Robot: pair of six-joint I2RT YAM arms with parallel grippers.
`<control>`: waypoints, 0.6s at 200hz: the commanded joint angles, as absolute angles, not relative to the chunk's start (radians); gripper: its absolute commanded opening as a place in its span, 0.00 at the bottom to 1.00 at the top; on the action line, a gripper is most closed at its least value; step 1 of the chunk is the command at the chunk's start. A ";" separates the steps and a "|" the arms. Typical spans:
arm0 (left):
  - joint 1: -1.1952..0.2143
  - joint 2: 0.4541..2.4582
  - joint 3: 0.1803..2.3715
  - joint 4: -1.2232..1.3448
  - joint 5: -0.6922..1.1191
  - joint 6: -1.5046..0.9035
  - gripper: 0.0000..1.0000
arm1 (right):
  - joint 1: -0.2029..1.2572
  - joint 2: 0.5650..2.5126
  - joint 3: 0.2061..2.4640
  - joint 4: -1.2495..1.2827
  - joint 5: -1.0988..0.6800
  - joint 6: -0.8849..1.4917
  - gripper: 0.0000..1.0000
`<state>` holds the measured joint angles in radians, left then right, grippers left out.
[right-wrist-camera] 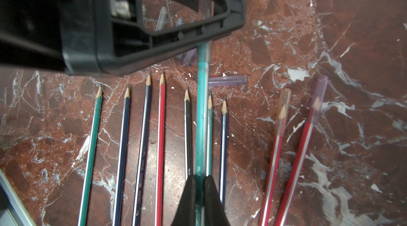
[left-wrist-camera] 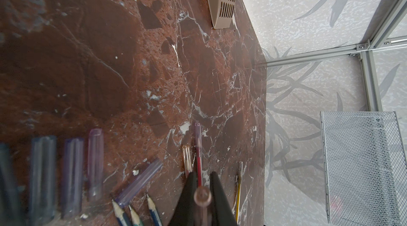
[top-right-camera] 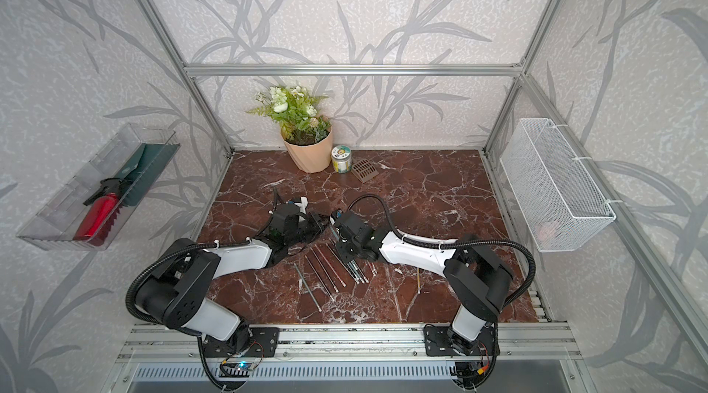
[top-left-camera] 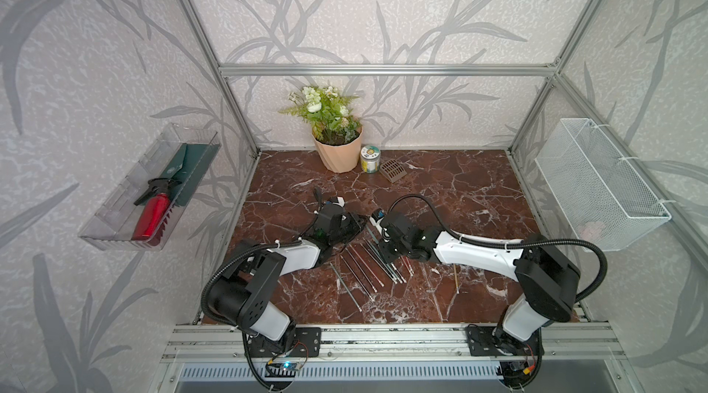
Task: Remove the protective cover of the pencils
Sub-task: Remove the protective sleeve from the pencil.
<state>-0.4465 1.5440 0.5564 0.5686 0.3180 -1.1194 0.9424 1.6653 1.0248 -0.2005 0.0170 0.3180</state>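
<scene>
Between the right gripper's [right-wrist-camera: 200,200] closed fingers sits the barrel of a green pencil [right-wrist-camera: 202,114], clamped and held above the table [right-wrist-camera: 330,37]. Its far end carries a translucent cap [left-wrist-camera: 202,195], and the left gripper [left-wrist-camera: 202,175] is pinched around that cap (seen end-on in the left wrist view). Beneath lie bare pencils [right-wrist-camera: 160,147] in a rough row, points uncovered. Just past their tips rest loose caps [left-wrist-camera: 72,176], several side by side. Two red pencils [right-wrist-camera: 275,147] beside the row wear caps. A yellow pencil [top-left-camera: 456,278] lies apart, nearer the right arm's base.
</scene>
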 commanded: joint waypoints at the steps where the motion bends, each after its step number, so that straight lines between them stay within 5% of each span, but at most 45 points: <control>1: -0.430 1.512 0.555 0.577 0.299 -1.138 0.02 | 0.951 1.634 1.005 -0.193 0.020 0.313 0.00; 120: -0.369 1.405 0.519 0.492 0.266 -1.111 0.00 | 0.960 1.594 0.947 -0.181 0.031 0.295 0.00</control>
<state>-0.3767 1.4422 0.5358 0.5224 0.2886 -1.1206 0.9550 1.6337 0.9604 -0.1658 0.0219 0.3023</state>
